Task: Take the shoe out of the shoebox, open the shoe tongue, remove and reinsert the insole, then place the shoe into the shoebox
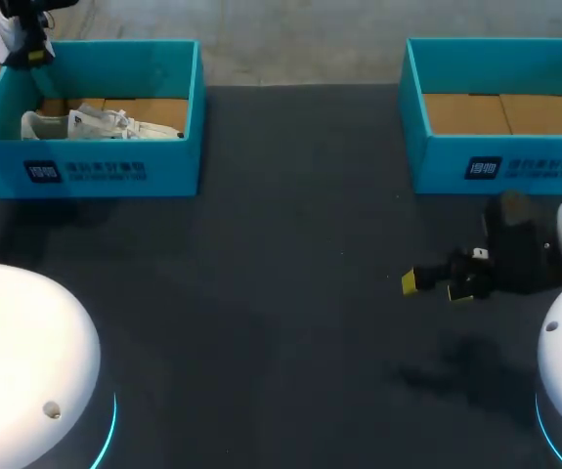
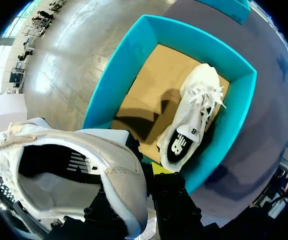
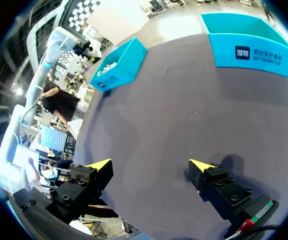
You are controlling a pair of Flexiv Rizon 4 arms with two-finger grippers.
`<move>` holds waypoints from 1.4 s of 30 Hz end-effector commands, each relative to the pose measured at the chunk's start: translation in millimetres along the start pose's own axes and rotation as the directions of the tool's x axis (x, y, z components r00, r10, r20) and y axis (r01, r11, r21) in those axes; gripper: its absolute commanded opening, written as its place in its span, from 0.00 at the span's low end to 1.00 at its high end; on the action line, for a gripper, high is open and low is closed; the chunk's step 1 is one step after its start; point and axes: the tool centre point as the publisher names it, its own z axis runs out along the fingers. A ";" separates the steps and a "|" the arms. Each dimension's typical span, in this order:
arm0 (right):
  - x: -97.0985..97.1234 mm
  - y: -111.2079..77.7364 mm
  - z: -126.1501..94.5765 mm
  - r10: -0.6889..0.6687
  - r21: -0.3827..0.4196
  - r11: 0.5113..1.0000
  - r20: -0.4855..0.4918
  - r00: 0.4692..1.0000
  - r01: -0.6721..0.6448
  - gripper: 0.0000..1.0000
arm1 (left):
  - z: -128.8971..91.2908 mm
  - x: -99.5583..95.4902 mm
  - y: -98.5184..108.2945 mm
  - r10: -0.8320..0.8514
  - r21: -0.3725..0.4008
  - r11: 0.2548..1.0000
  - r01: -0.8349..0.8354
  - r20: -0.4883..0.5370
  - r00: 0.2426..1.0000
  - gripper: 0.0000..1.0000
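Left gripper: clenched on the collar of the lifted shoe, above the left shoebox's far left corner; one yellow tip shows beside the collar.
Lifted shoe: white, smooth upper with stitched seams, dark lining, rounded opening facing the wrist camera.
Second shoe: white, laced, standing upright in the left shoebox, along its near wall.
Left shoebox: rectangular, teal walls, brown cardboard floor.
Right shoebox: same teal build, cardboard floor showing, at the table's far right.
Right gripper: released, fingers wide apart, well above the table in front of the right shoebox.
Table: dark, matte, cloth-like surface.
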 end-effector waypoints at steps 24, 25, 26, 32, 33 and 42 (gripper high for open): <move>1.5 -2.0 -0.7 0.002 -0.002 1.000 0.005 1.000 -0.001 1.00 | 13.4 -17.5 -1.0 0.504 0.068 0.863 -0.500 -0.062 0.861 0.00; 1.5 -2.0 -0.7 0.002 -0.002 1.000 0.005 1.000 -0.001 1.00 | 12.0 -17.7 0.2 0.522 0.073 0.852 -0.518 -0.054 0.851 0.00; 1.5 -2.0 -0.7 0.002 -0.002 1.000 0.005 1.000 -0.001 1.00 | 10.5 -17.7 0.9 0.543 0.085 0.839 -0.537 -0.063 0.837 0.00; 1.5 -2.0 -0.7 0.002 -0.002 1.000 0.005 1.000 -0.001 1.00 | -9.5 -10.5 12.5 0.741 0.184 0.670 -0.719 -0.101 0.664 0.00; 1.5 -2.0 -0.7 0.002 -0.002 1.000 0.005 1.000 -0.001 1.00 | -10.9 -9.8 13.7 0.762 0.190 0.646 -0.739 -0.113 0.637 0.00; 1.5 -2.0 -0.7 0.002 -0.002 1.000 0.005 1.000 -0.001 1.00 | -16.1 -9.1 15.1 0.851 0.136 0.513 -0.848 -0.214 0.480 0.00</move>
